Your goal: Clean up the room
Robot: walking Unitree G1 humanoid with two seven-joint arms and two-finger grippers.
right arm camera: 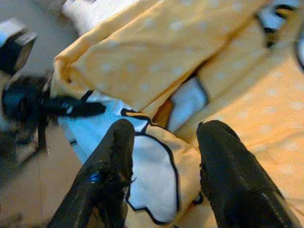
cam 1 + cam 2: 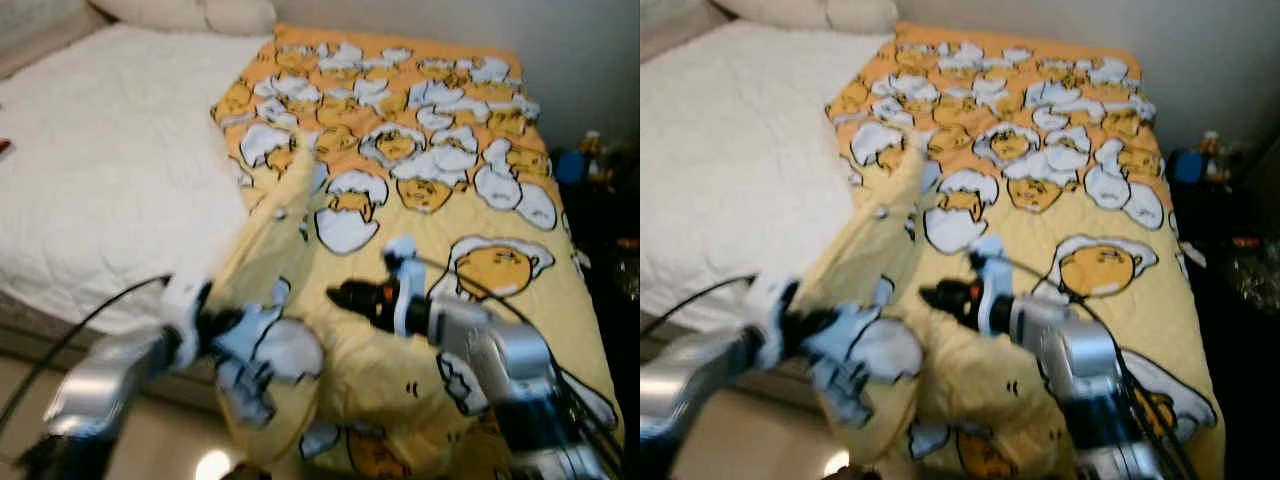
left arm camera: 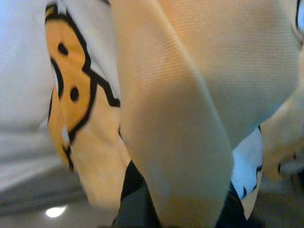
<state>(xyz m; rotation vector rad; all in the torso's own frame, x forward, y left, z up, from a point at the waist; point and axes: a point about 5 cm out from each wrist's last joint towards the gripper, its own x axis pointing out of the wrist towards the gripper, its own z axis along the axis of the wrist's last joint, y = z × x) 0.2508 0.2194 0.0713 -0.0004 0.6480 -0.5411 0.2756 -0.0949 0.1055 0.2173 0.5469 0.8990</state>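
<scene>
Looking down over the bed (image 2: 110, 170), I see the yellow blanket (image 2: 440, 150) with its egg cartoon print spread across the bed's right half, its near left corner lifted and bunched off the white mattress sheet by my left gripper (image 2: 225, 335), which is pinched on a fold of that blanket near the bed's front edge. My right gripper (image 1: 164, 161) hovers just beside it over the crumpled part, its two black fingers (image 1: 111, 166) spread apart with blanket cloth lying between them, though I cannot tell whether they touch it
</scene>
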